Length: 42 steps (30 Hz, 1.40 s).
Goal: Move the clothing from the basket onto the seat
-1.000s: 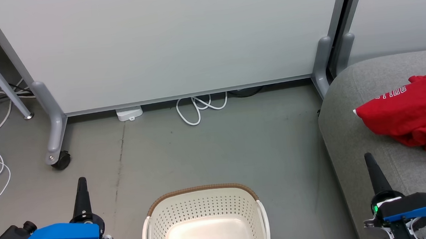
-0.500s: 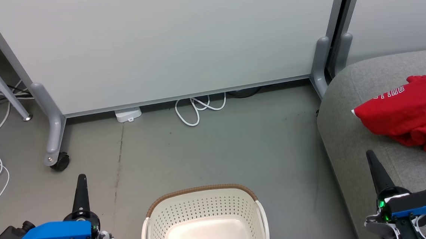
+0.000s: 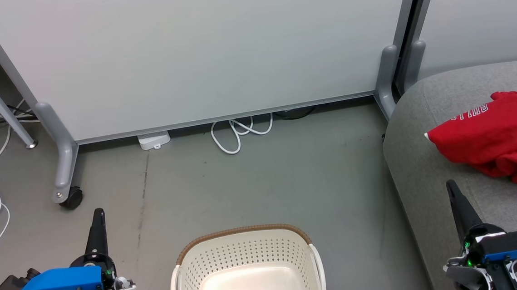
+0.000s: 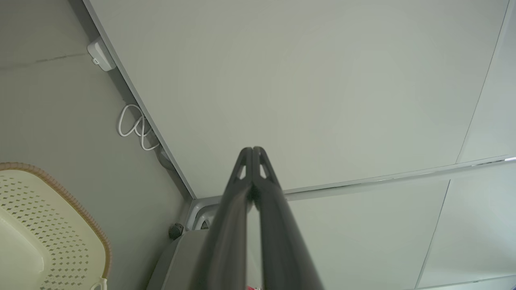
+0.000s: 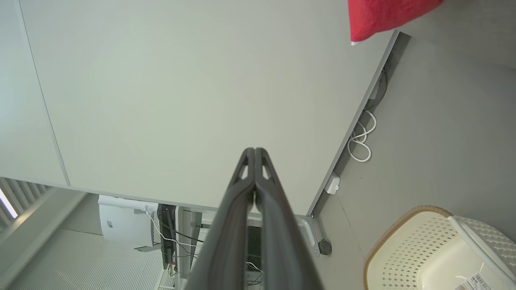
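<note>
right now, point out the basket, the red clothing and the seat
basket (image 3: 241, 231): head view, on the far brown rim.
clothing (image 3: 490, 138): head view, on the middle of the red fabric.
seat (image 3: 424, 174): head view, on bare grey cushion left of the clothing.

The seat (image 3: 428, 169) bears the red clothing (image 3: 490, 140); the floor (image 3: 266, 185) bears the basket (image 3: 243, 251) and a coiled white cable (image 3: 239, 128).

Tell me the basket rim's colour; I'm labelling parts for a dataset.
Brown, woven-look, atop the cream perforated basket; head view shows it best.
</note>
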### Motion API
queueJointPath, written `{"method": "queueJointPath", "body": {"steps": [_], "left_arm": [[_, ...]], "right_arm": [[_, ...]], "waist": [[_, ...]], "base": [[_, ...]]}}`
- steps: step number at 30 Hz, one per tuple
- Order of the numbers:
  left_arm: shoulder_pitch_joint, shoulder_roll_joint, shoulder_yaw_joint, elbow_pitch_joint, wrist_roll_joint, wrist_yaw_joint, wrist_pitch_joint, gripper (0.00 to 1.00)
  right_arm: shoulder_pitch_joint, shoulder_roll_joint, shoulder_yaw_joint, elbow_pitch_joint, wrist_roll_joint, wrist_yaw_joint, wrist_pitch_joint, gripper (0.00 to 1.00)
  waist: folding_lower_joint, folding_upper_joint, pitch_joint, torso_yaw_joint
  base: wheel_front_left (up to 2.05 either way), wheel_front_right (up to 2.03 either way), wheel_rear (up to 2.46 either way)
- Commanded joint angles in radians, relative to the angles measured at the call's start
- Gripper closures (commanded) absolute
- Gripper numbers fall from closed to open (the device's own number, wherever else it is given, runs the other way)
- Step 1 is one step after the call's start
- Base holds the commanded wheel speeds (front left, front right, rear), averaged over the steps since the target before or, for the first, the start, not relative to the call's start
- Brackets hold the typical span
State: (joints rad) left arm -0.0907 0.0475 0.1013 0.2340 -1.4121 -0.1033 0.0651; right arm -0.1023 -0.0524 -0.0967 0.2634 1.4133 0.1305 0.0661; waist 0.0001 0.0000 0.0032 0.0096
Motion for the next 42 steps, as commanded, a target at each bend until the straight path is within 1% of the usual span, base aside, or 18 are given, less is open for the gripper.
{"method": "queueJointPath", "body": {"steps": [1, 27, 42], "left_arm": [[-0.021, 0.004, 0.005, -0.009, -0.023, 0.001, 0.006, 1.0], [-0.027, 0.004, 0.017, -0.019, -0.203, 0.003, 0.053, 1.0], [-0.027, 0.004, 0.017, -0.019, -0.2, 0.003, 0.053, 1.0]], "right_arm": [[-0.02, 0.002, -0.004, -0.008, 0.022, 0.0, 0.006, 1.0], [-0.026, 0.003, -0.022, -0.01, 0.201, 0.0, 0.054, 1.0], [-0.026, 0.003, -0.021, -0.01, 0.199, 0.0, 0.053, 1.0]], "waist": [[0.0, 0.0, 0.0, -0.001], [-0.0001, 0.0, -0.004, -0.01], [-0.0001, 0.0, -0.004, -0.01]], "base": [[0.0, 0.0, 0.0], [0.0, 0.0, 0.0], [0.0, 0.0, 0.0]]}}
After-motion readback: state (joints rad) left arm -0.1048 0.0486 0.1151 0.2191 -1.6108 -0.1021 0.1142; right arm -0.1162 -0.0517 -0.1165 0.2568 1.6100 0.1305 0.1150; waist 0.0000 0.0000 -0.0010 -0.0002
